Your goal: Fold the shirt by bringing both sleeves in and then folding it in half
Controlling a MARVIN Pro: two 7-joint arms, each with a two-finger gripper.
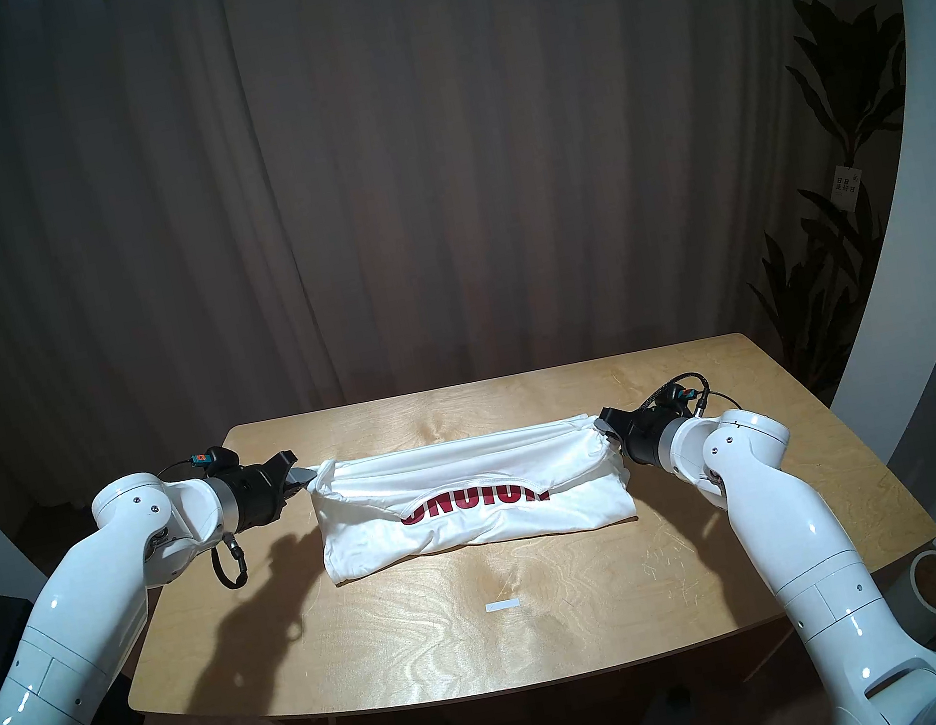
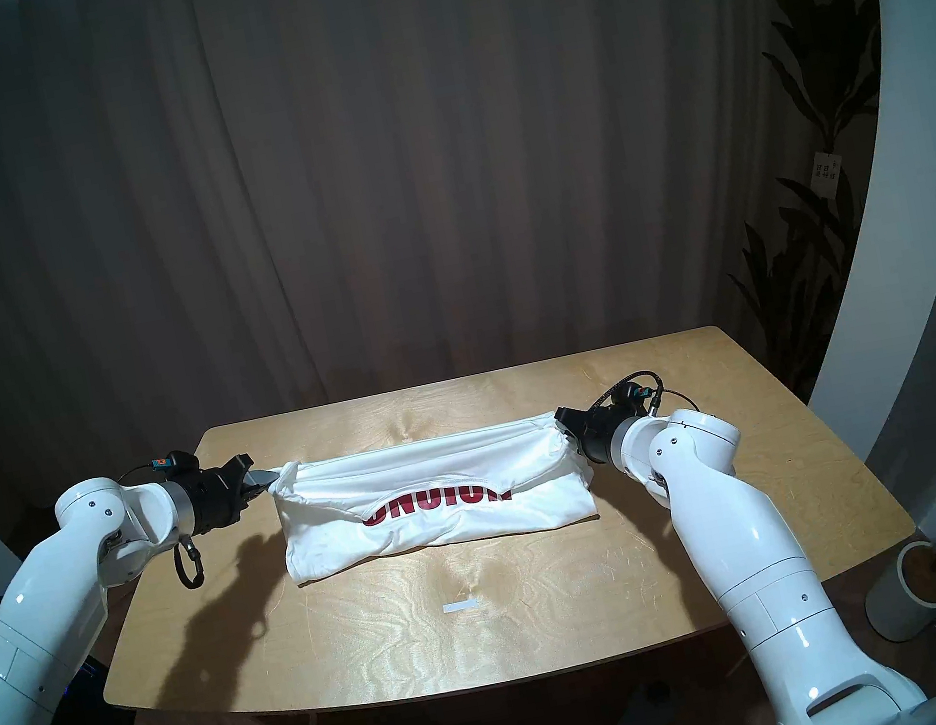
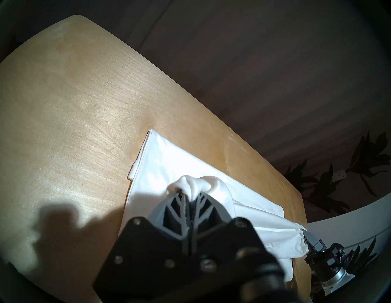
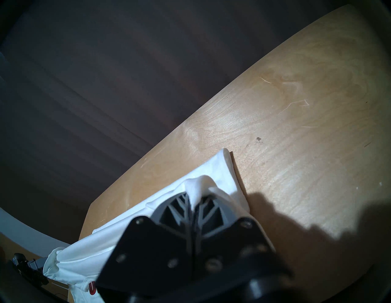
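Clearly pinched in the left claw (image 1: 304, 479), one bunched corner of the white shirt (image 1: 476, 494), right claw (image 1: 606, 426) clamped on the opposite corner, cloth stretched between them, lower half resting mid-bench (image 1: 500, 627), red lettering (image 1: 475, 504) part-covered.

Pale wood surface (image 1: 725, 494), grain swirled, rounded corners, filling the lower middle of the head view. Fine light scratches at its right side; a dark shadow falls across its lower left part. White shirt (image 1: 480, 518) lies across the centre, a wide low band with its lower layers flat on the wood and its upper long edge raised off the wood at both ends. Dark red block lettering (image 1: 475, 504) shows mid-shirt, partly covered by a fold. A small white strip (image 1: 503, 605) lies on bare wood below the shirt, well apart from it.
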